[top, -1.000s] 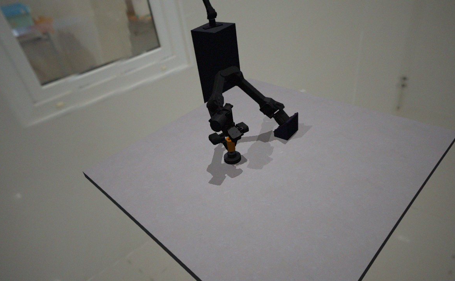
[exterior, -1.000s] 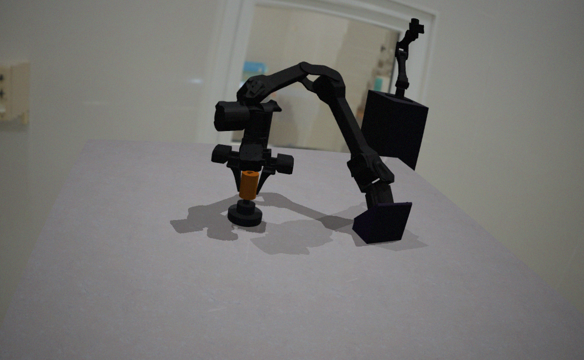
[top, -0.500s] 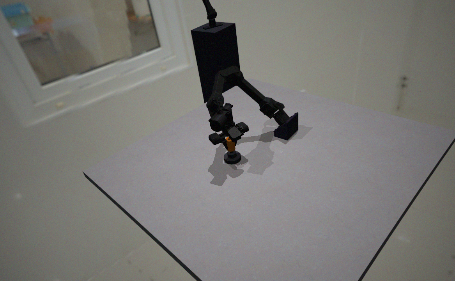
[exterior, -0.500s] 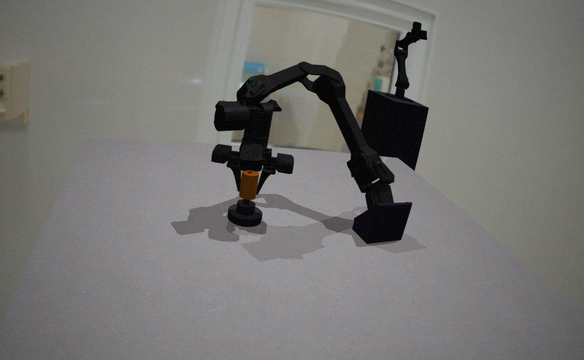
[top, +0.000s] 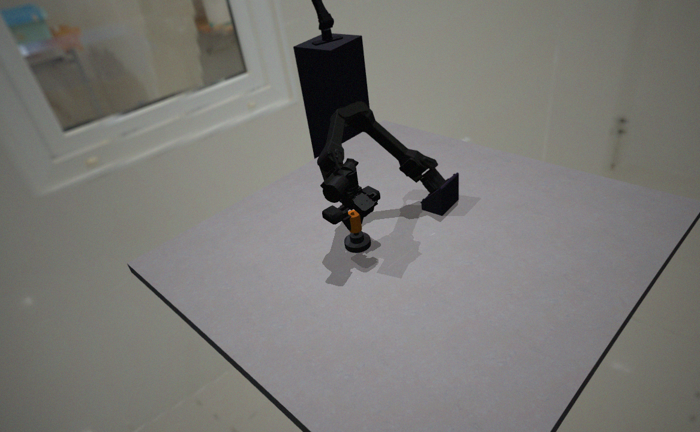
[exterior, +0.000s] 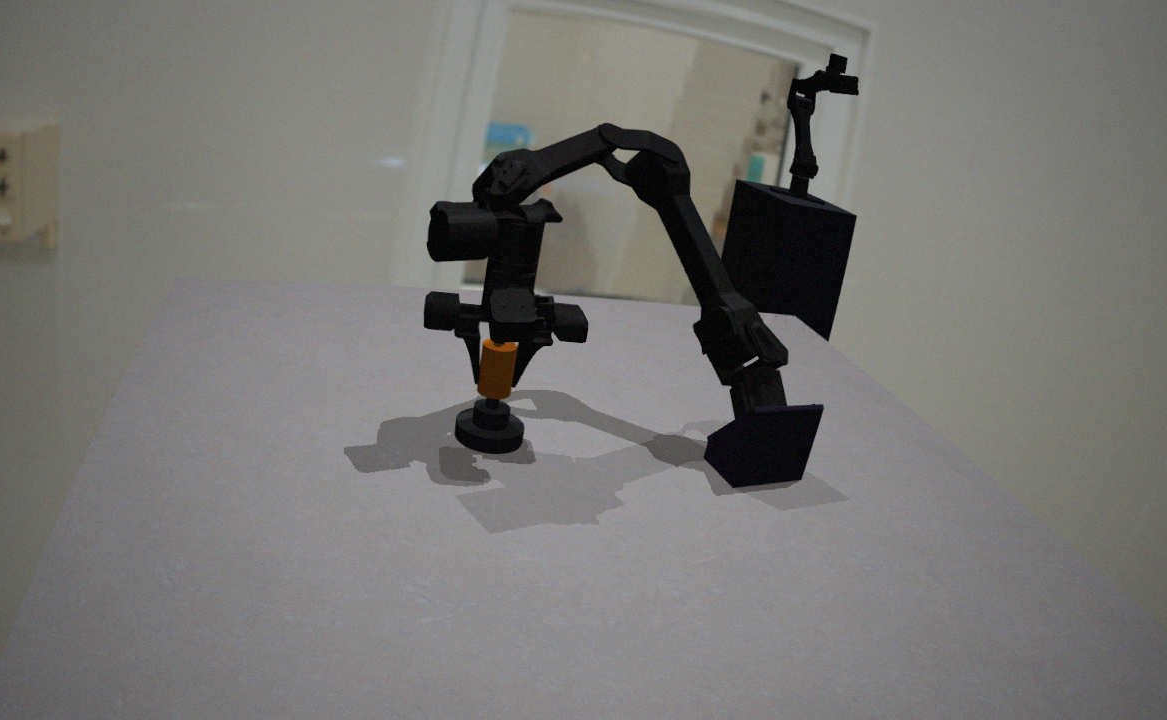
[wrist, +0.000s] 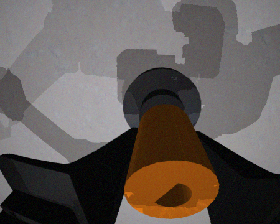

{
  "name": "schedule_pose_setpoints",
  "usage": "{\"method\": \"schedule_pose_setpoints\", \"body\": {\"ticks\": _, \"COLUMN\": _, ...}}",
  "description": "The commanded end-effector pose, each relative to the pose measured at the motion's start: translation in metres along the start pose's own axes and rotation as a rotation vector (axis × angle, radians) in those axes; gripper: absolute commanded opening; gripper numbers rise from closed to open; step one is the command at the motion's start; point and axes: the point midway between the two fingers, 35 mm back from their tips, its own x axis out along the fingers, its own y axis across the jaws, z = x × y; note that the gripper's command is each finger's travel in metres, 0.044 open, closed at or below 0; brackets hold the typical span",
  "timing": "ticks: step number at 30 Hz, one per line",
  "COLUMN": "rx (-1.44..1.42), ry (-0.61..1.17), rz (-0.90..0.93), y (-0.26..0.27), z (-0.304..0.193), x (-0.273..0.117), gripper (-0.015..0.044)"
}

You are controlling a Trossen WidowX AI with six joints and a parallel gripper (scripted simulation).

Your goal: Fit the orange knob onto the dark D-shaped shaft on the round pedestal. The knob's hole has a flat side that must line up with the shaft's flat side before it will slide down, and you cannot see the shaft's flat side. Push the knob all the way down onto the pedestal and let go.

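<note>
The orange knob is upright, directly above the dark round pedestal. My gripper is shut on the knob, one finger on each side. A short piece of the dark shaft shows between the knob's lower end and the pedestal's raised collar, so the knob is not touching the collar. The D-shaped hole shows in the knob's top face in the wrist view. The shaft's flat side and upper end are hidden.
The arm's dark wedge-shaped base stands on the grey table. A tall dark block with another small dark arm on it stands behind. Arm shadows fall around the pedestal.
</note>
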Motion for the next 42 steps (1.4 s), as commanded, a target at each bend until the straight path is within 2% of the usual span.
{"method": "schedule_pose_setpoints", "body": {"ticks": 1, "rx": -0.026, "ry": 0.0, "rz": -0.001, "y": 0.0007, "z": 0.0002, "x": 0.0012, "gripper": 0.0}}
{"method": "schedule_pose_setpoints", "body": {"ticks": 17, "rx": -0.026, "ry": 0.0, "rz": -0.001, "y": -0.0008, "z": -0.001, "x": -0.0026, "gripper": 0.0}}
{"method": "schedule_pose_setpoints", "body": {"ticks": 25, "rx": -0.233, "ry": 0.0, "rz": -0.001, "y": -0.0011, "z": -0.0004, "x": -0.0011, "gripper": 0.0}}
{"method": "schedule_pose_setpoints", "body": {"ticks": 42, "rx": -0.235, "ry": 0.0, "rz": -0.001, "y": -0.0001, "z": -0.0004, "x": 0.0016, "gripper": 0.0}}
